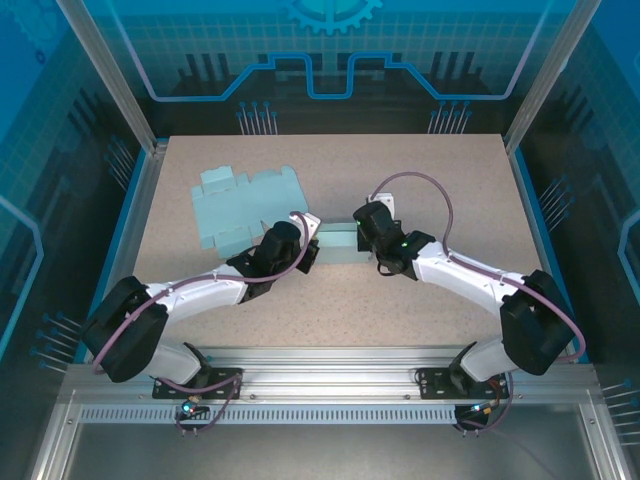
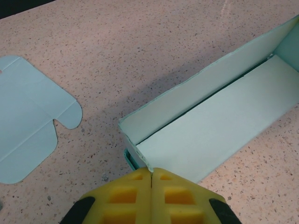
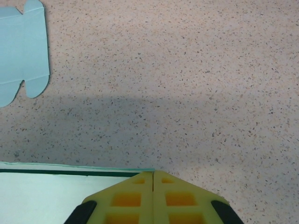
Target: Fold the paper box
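Jaws closed on paper box (image 3: 56,196) edge, flat cutout (image 3: 21,51) top-left; speckled table (image 3: 187,84)

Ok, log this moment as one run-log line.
paper box: partly folded, walls up | left fingers: shut at its end corner | right fingers: shut at other end | flat blank: apart, left of box

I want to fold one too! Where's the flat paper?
In the top view the flat paper lies left of centre, just past the left gripper, beside the box.

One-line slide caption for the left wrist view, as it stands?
Left fingers pinched shut on the near corner of a half-folded paper box, a flat cutout lying apart on the table.
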